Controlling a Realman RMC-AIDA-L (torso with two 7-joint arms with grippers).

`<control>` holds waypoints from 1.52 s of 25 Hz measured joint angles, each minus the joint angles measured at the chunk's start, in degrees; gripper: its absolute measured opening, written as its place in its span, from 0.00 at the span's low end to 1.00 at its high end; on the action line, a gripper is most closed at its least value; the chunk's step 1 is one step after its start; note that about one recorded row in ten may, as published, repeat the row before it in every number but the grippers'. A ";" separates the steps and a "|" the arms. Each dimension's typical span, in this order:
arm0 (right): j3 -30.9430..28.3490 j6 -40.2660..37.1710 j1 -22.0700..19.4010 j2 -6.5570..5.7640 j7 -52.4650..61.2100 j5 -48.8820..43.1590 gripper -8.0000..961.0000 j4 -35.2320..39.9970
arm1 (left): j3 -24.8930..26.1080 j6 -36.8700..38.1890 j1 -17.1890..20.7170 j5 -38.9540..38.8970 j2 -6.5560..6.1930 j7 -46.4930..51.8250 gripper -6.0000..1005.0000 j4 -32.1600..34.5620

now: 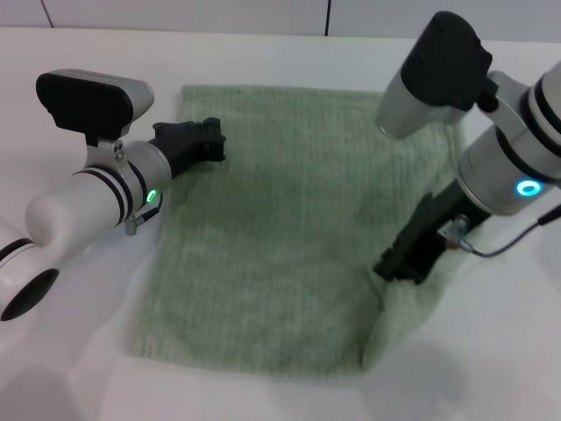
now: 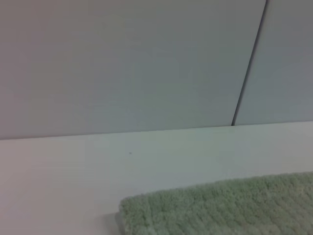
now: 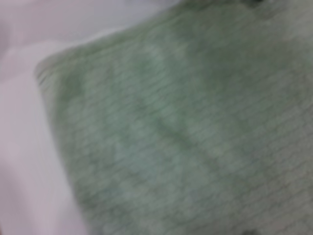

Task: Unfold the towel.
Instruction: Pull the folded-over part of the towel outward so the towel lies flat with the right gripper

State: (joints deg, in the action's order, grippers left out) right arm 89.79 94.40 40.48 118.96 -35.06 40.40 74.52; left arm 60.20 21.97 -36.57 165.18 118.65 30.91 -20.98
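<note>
The towel (image 1: 280, 237) is a pale sage-green ribbed cloth lying mostly flat on the white table as a tall rectangle. My left gripper (image 1: 213, 140) sits low at the towel's far left edge, its black tip over the cloth. The left wrist view shows only the towel's far corner (image 2: 220, 208). My right gripper (image 1: 405, 261) holds the towel's right edge near the front, its black fingers pinching the cloth up off the table. The cloth is rumpled and raised just in front of that gripper (image 1: 386, 324). The right wrist view is filled by the towel (image 3: 186, 132) from close up.
The white table (image 1: 263, 61) surrounds the towel on all sides. A wall with a dark vertical seam (image 2: 249, 63) stands behind the table. A thin cable (image 1: 517, 241) loops from my right wrist.
</note>
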 joint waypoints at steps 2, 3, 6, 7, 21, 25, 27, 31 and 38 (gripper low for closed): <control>1.02 2.02 -1.16 0.01 0.17 -0.03 0.08 2.79 | 0.00 0.00 0.12 0.05 -0.02 0.09 0.00 -0.23; 1.66 2.82 -1.79 0.01 0.25 -0.05 0.08 4.06 | 0.00 0.01 0.18 0.08 -0.05 0.10 0.00 -0.41; 3.06 4.79 -3.37 0.02 0.30 -0.11 0.08 7.08 | 0.00 0.01 0.25 0.13 -0.08 0.11 0.00 -0.56; 3.20 5.43 -3.78 0.01 0.30 -0.14 0.08 7.87 | 0.00 0.01 0.26 0.13 -0.09 0.11 0.00 -0.56; 3.20 7.95 -6.02 -0.47 -0.64 -4.87 0.08 7.73 | 0.00 -0.26 0.43 0.14 -0.09 0.12 0.00 -1.25; 3.20 8.01 -6.00 -0.53 -0.94 -5.25 0.08 7.44 | 0.00 -0.52 0.45 0.14 -0.09 0.12 0.00 -1.40; 3.20 8.08 -5.53 -0.56 -1.27 -5.37 0.08 6.23 | 0.00 -0.52 0.45 0.14 -0.09 0.12 0.00 -1.40; 3.20 8.14 -3.83 -0.70 -1.56 -5.16 0.12 2.79 | 0.05 -0.65 0.45 0.07 -0.10 0.11 0.00 -1.80; 3.25 8.17 -3.08 -0.50 -1.74 -5.18 0.18 4.13 | 0.16 -0.73 0.44 0.09 -0.18 0.11 0.00 -1.98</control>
State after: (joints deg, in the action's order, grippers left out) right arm 93.05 102.58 37.40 118.47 -36.79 35.22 78.65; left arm 60.37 21.24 -36.12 165.27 118.47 31.02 -22.96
